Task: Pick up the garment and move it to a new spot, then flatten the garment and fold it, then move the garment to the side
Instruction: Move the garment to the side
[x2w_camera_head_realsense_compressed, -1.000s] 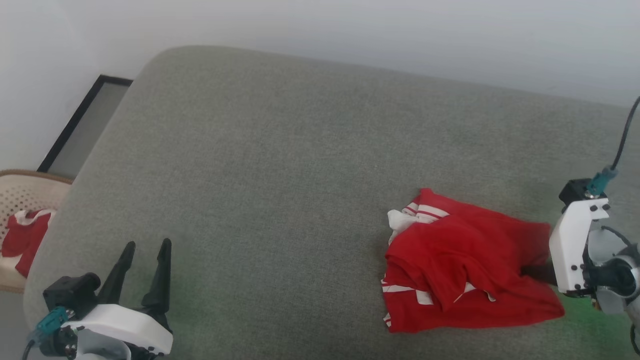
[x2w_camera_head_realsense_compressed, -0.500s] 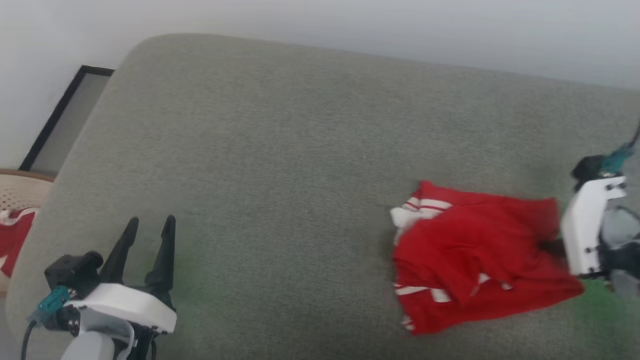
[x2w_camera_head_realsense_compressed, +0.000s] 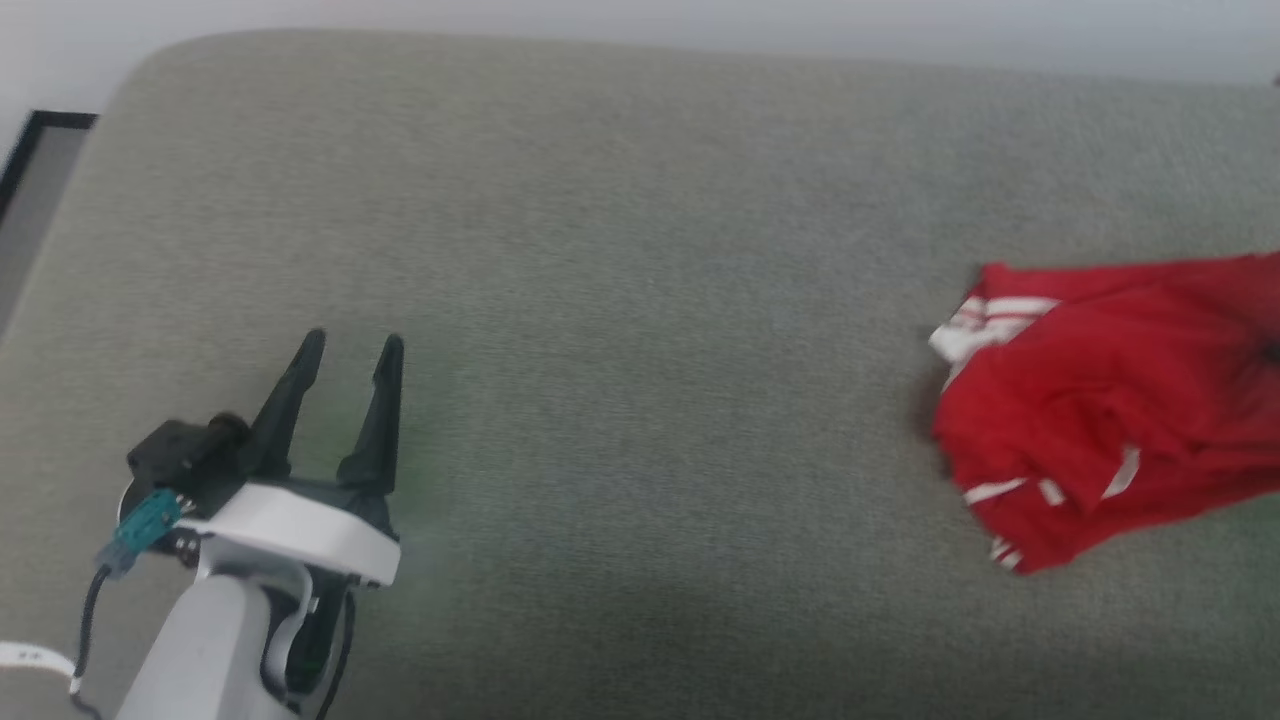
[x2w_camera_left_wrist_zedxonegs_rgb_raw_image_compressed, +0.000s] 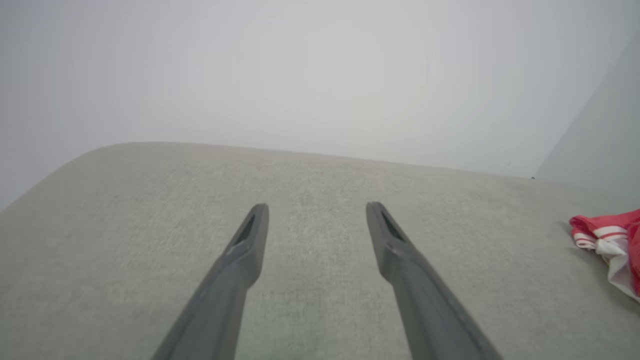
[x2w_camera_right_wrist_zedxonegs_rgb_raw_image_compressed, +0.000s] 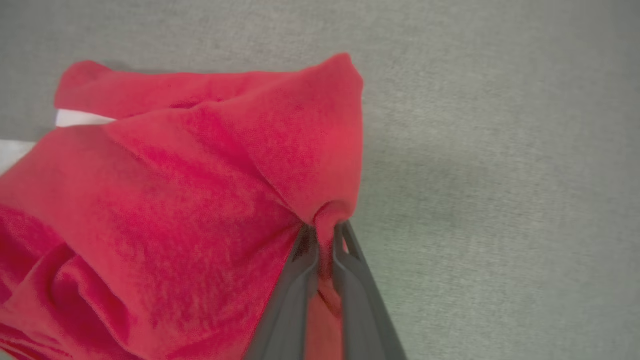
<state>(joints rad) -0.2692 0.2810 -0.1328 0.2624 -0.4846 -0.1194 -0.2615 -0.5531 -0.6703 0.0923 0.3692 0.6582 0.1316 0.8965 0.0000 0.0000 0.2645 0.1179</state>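
Between the fingers of the right gripper (x2w_camera_right_wrist_zedxonegs_rgb_raw_image_compressed: 324, 234), a fold of the shirt (x2w_camera_right_wrist_zedxonegs_rgb_raw_image_compressed: 175, 190) on the cushion (x2w_camera_right_wrist_zedxonegs_rgb_raw_image_compressed: 500, 150) is pinched — pickup seems in hand, so a lift and carry come next — left gripper (x2w_camera_head_realsense_compressed: 353, 342) spread, well apart.

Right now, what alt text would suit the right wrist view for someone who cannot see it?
The right gripper is shut on a fold of the red garment, bunched at the picture's left over grey-green upholstery.
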